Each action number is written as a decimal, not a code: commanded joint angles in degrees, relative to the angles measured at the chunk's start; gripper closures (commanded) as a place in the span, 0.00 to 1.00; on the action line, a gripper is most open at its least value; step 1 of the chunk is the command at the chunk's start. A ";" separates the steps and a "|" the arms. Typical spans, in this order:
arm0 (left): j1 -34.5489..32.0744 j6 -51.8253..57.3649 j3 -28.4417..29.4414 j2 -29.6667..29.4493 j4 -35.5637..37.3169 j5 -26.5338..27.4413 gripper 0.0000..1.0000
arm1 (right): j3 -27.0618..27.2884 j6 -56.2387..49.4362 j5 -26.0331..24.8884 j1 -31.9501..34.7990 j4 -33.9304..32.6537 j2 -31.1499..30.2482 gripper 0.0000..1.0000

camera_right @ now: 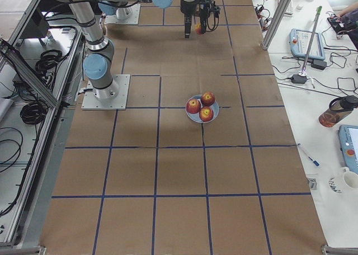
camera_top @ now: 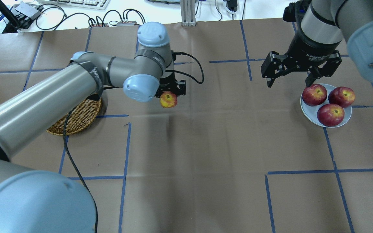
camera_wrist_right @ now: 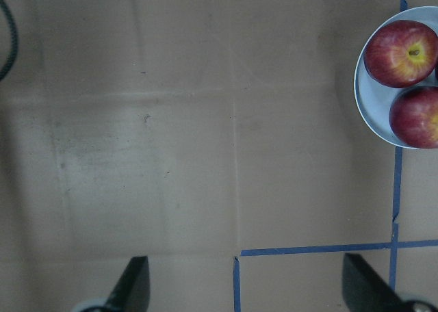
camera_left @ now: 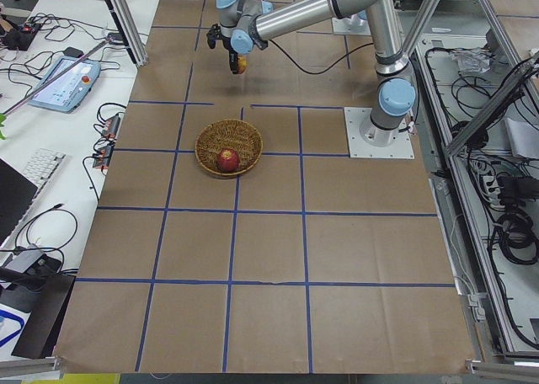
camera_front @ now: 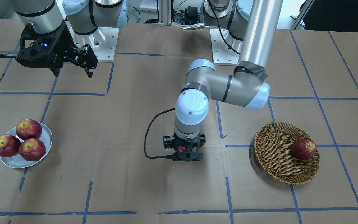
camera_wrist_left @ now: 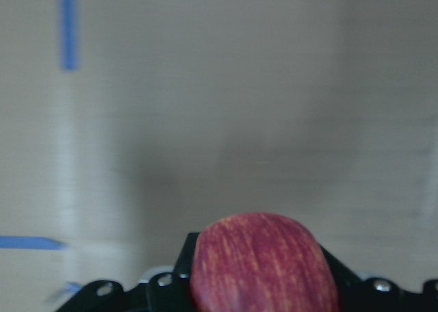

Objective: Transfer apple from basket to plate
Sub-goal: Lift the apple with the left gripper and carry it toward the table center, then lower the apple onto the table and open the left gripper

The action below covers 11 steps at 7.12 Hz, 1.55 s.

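Observation:
My left gripper (camera_front: pixel 183 153) is shut on the apple (camera_top: pixel 168 99), pinkish-red with yellow streaks, and holds it above the bare table middle, between basket and plate. The apple fills the lower part of the left wrist view (camera_wrist_left: pixel 263 264). The wicker basket (camera_front: pixel 269 140) stands to the robot's left and holds one darker red apple (camera_front: pixel 304 149). The pale grey-blue plate (camera_front: pixel 14 161) stands to the robot's right with three dark red apples on it. My right gripper (camera_top: pixel 288 82) is open and empty, hovering beside the plate's near-left edge.
Brown paper with blue tape lines covers the table. The left arm's cable (camera_front: pixel 149 137) loops beside its wrist. The two arm bases (camera_front: pixel 104 40) stand at the robot's edge. The plate's rim (camera_wrist_right: pixel 373 113) shows at the right wrist view's right edge.

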 commanded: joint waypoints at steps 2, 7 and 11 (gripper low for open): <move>-6.43 -5.00 7.82 -6.68 -0.22 0.84 0.50 | 0.05 0.06 -0.04 0.00 0.00 -0.03 0.00; -5.29 -0.69 4.49 -5.81 -0.58 0.75 0.47 | 0.05 0.06 0.05 0.00 0.00 -0.03 0.00; -5.11 -0.69 4.48 -6.34 -0.58 0.66 0.02 | 0.05 0.06 0.05 0.00 0.09 -0.03 0.00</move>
